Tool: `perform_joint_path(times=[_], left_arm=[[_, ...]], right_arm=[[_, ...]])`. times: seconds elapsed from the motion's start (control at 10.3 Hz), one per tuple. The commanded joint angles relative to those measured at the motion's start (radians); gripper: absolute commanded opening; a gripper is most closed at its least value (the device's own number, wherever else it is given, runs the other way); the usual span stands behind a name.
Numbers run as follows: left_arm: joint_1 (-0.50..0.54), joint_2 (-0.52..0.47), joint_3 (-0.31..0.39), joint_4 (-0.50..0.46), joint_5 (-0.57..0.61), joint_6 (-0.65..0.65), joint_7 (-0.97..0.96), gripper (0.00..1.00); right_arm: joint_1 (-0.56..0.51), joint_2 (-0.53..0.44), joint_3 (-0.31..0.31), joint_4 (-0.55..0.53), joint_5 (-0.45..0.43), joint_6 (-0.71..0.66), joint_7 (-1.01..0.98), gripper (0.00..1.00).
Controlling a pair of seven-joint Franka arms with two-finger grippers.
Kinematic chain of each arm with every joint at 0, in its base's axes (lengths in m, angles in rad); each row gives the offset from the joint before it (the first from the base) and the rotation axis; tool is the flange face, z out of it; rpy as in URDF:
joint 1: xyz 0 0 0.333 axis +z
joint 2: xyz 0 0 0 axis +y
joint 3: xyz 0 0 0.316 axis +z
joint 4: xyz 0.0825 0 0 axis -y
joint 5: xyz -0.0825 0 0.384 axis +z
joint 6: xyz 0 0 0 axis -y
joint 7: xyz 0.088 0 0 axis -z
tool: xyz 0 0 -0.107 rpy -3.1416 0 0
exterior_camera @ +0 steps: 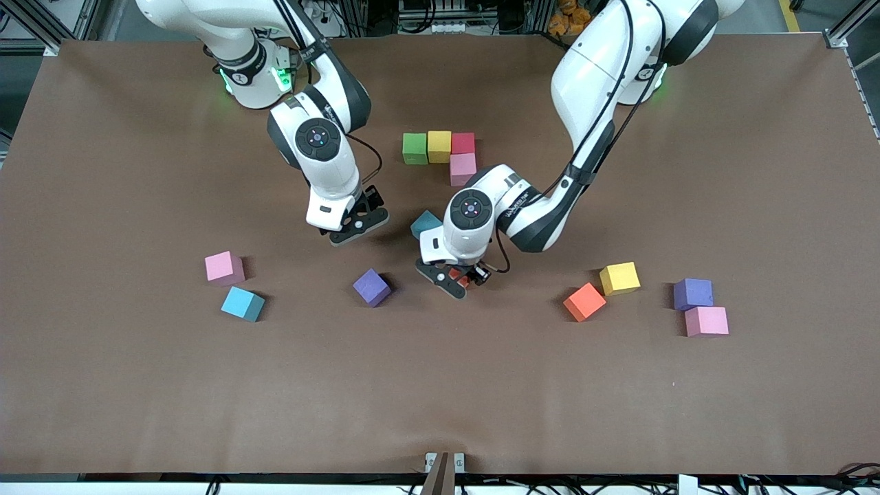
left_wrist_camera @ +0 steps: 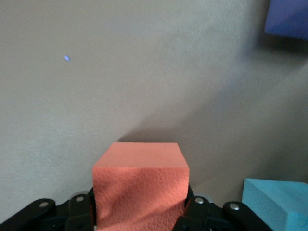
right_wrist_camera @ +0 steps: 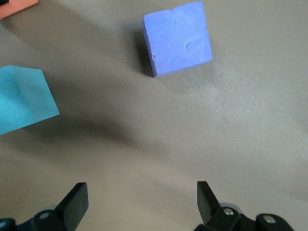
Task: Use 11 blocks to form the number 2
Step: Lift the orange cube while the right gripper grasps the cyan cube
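Four blocks (exterior_camera: 441, 151) start the 2; seven remain. Left end effector (exterior_camera: 459, 278) clamps a red block (left_wrist_camera: 140, 185); right end effector (exterior_camera: 357, 221) waits, fingers apart, mid-bench.

Both arms (exterior_camera: 591, 89) were cased in glossy white shells with black joints. Black cables were strung alongside, green lights glowed at the bases, and black fingers (right_wrist_camera: 77, 202) were fitted.

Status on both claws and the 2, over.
Left claw shut on red block. Right claw open over bare table. Four blocks placed. Nothing in the way.
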Motion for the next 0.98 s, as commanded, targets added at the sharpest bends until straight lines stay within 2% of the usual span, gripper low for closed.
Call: perform_joint_path(times=[0.0,0.2,0.39,0.88], left_arm=[[0.042,-0.056,0.016,-0.002,-0.022,-0.018,-0.007,0.05],[0.111,-0.085,0.002,-0.005,-0.022,-0.022,-0.007,0.05],[0.139,-0.128,0.005,-0.003,-0.023,-0.071,-0.007,0.05],[0.239,-0.151,0.004,-0.002,-0.039,-0.093,0.003,0.06]], right_arm=[[-0.009,-0.023,0.011,-0.021,-0.015,0.006,-0.003,1.0],[0.002,-0.012,0.014,-0.012,-0.013,0.014,-0.003,1.0],[0.052,0.02,0.019,0.048,-0.009,0.015,0.0,1.0],[0.144,0.239,0.017,0.327,-0.001,0.014,0.001,1.0]])
